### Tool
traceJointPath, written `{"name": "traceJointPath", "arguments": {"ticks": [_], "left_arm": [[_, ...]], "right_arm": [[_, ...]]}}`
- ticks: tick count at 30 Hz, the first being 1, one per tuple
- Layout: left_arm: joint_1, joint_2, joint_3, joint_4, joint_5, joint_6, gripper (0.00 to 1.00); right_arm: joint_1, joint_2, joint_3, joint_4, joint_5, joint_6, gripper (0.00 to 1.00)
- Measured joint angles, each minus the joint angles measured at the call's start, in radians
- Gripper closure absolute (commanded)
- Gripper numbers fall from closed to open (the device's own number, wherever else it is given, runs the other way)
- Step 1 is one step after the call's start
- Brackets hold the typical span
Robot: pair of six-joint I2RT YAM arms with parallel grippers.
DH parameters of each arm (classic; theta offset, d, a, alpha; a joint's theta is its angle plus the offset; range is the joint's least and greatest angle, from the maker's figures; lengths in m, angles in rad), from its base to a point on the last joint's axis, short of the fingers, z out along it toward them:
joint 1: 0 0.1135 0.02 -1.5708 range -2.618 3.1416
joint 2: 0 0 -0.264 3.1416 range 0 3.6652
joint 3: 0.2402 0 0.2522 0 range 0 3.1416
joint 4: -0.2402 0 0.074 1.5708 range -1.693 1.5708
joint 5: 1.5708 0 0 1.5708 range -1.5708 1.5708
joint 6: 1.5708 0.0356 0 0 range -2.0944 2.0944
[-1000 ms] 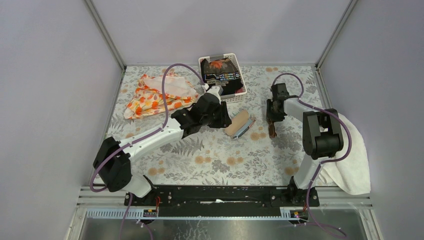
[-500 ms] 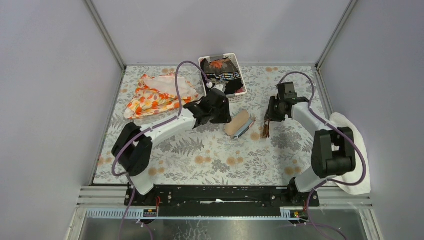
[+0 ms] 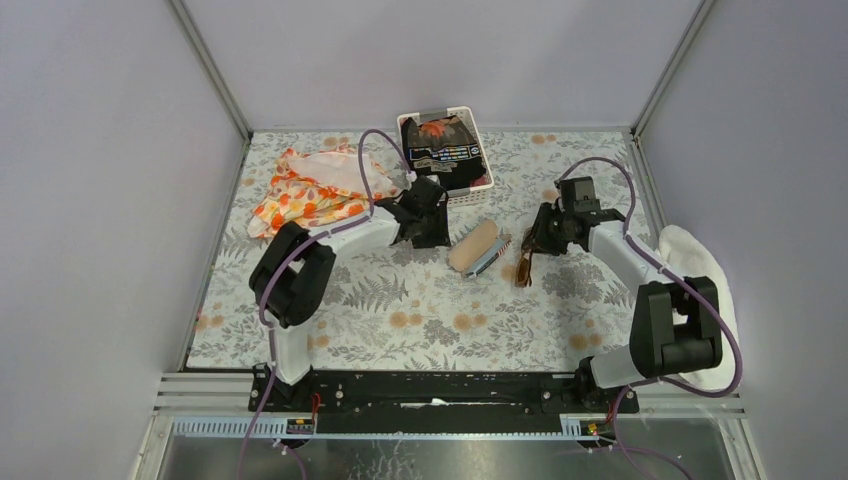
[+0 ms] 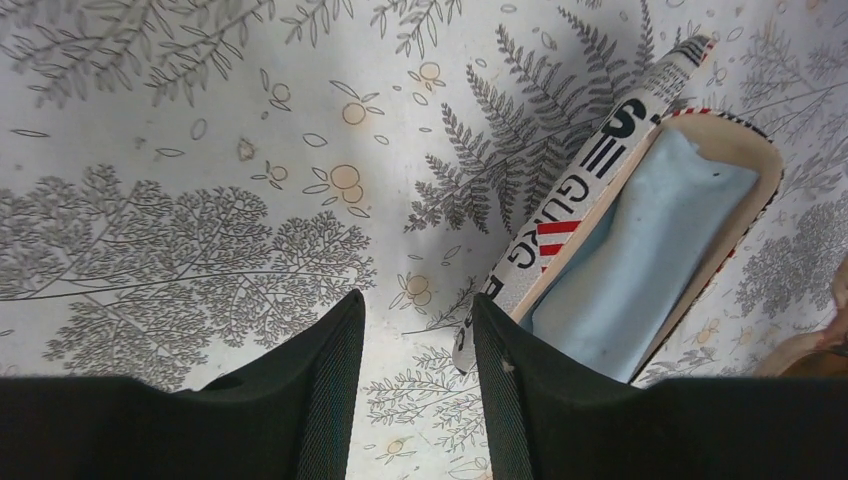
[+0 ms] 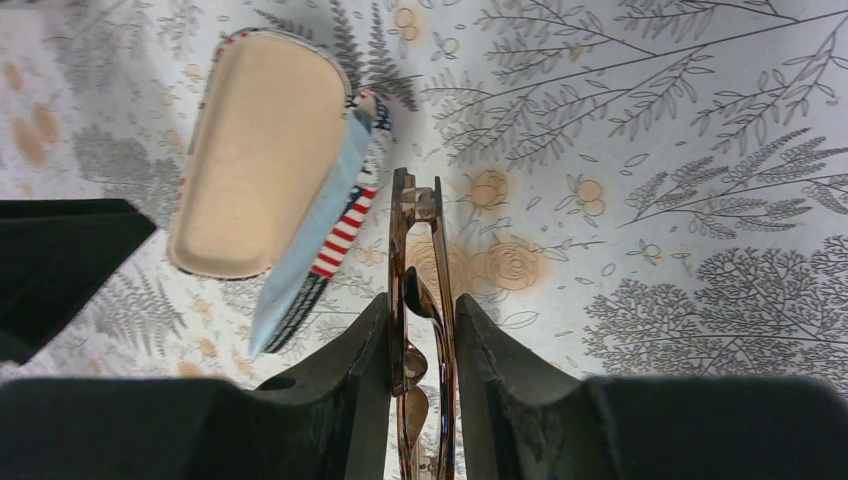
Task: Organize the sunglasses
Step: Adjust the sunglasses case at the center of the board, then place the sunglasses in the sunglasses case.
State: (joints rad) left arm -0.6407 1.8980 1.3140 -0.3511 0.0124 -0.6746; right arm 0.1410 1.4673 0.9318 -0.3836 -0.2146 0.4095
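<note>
Light, thin-framed and probably fragile, the folded sunglasses (image 5: 412, 230) suit the right gripper (image 5: 422, 305) pinching across their folded frame, while the left gripper (image 4: 417, 300) stands spread and empty.

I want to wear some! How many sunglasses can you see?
1. The sunglasses are folded, pinched in the right end effector, just right of the tan case. More could hide in the basket.

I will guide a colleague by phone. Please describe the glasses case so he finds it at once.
On the flowered table, find the white basket at the far edge; the case lies in front of it. It is a tan oblong with a light blue cloth inside and a flag-striped edge, unlike the thin brown sunglasses on its right, held by the right gripper.
</note>
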Motion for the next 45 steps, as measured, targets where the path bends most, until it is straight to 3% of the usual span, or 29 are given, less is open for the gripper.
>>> {"name": "traceJointPath", "arguments": {"ticks": [20,33,45], "left_arm": [[-0.104,0.025,-0.054,0.047,0.1,-0.018,0.51],[-0.08,0.069,0.069,0.027,0.076,0.031,0.5],[-0.03,0.117,0.136,0.006,0.077,0.075,0.5]], "right_arm": [[0.021,-0.043,-0.019,0.084,-0.19,0.101,0.67],[0.068,0.142,0.265,-0.082,-0.192,-0.099,0.64],[0.138,0.153,0.259,-0.068,-0.129,-0.097,0.63]]}}
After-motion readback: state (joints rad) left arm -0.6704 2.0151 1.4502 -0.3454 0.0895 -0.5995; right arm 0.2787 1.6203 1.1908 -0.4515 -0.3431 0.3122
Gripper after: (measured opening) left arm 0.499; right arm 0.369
